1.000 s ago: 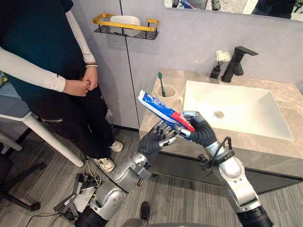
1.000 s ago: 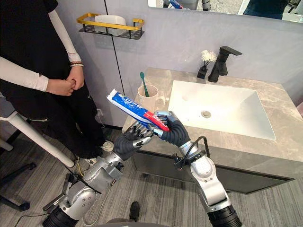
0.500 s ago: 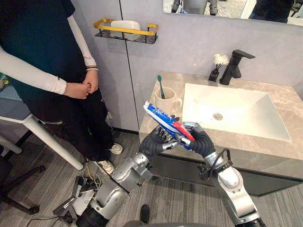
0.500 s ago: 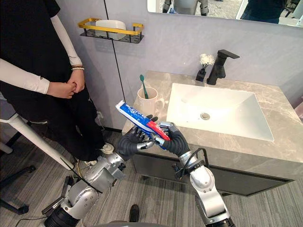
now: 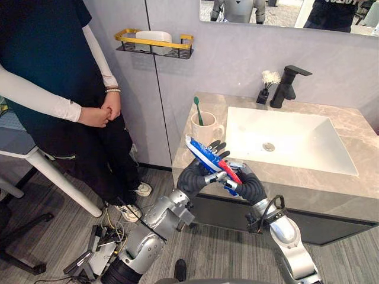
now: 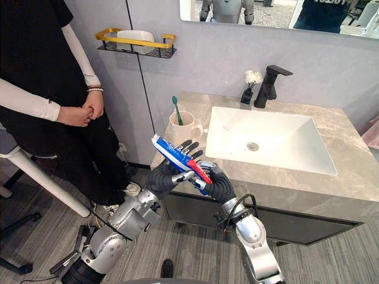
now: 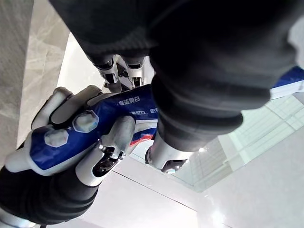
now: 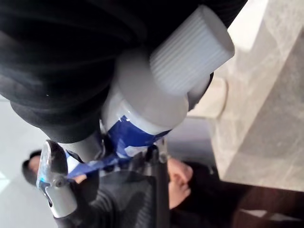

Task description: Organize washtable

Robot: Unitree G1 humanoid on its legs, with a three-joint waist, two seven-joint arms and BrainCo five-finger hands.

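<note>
A veined grey marble desk (image 5: 331,189) holds a smooth white rectangular basin (image 5: 296,142). Before its front edge, the right robot hand (image 5: 249,188) curls round the ribbed-cap end of a glossy, flattened blue-and-red toothpaste tube (image 5: 207,158). The left robot hand (image 5: 195,176) spreads straight fingers behind it; a second ago they sat just as straight.

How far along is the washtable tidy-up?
Done: the toothbrush stands in the mug beside the sink. In hand: the tube, with the right hand curled round it and the left hand against it. Left: the tube isn't put away yet; it probably goes into the mug.
</note>
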